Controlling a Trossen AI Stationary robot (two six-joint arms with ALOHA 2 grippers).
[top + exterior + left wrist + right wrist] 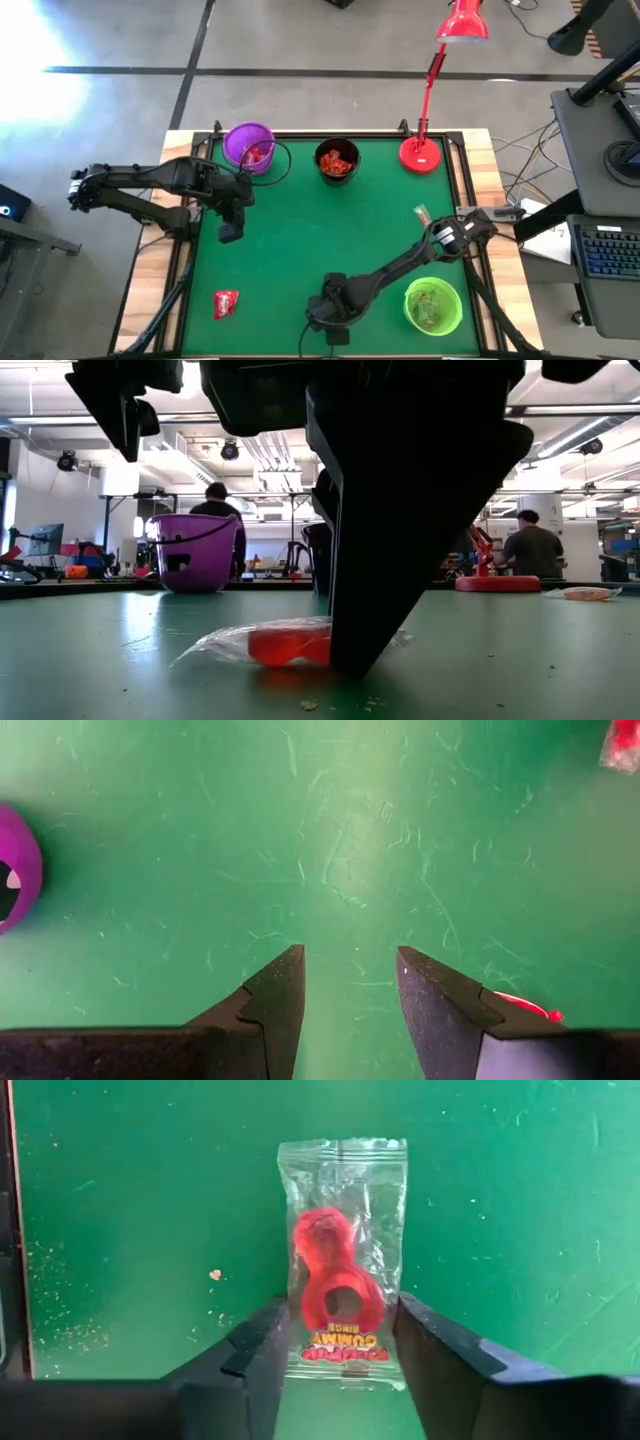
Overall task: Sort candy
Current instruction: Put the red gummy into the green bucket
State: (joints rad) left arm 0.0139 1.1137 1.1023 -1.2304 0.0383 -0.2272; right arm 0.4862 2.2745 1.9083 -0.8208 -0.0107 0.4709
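Observation:
A gummy-ring candy (340,1260) in a clear wrapper lies flat on the green mat near the table's front edge, seen also in the low view (285,643). My right gripper (340,1302) has come down over it, open, one finger on each side of the wrapper's printed end (330,322). My left gripper (230,232) hangs open above bare mat at the left (350,952), below the purple cup (248,147). A red-wrapped candy (226,303) lies at the front left. Another wrapped candy (422,213) lies at the right. My right gripper's fingers (262,1355) stand against the wrapper's two long edges (292,1342) near its printed end. They point steeply down, across the packet. I cannot tell whether they touch the wrapper, which shows no dent. The candy lies flat on the mat.
A black cup (337,160) with red candies stands at the back middle, and a green cup (433,305) at the front right, close to my right arm. A red desk lamp (421,153) stands at the back right. Open mat lies in the middle.

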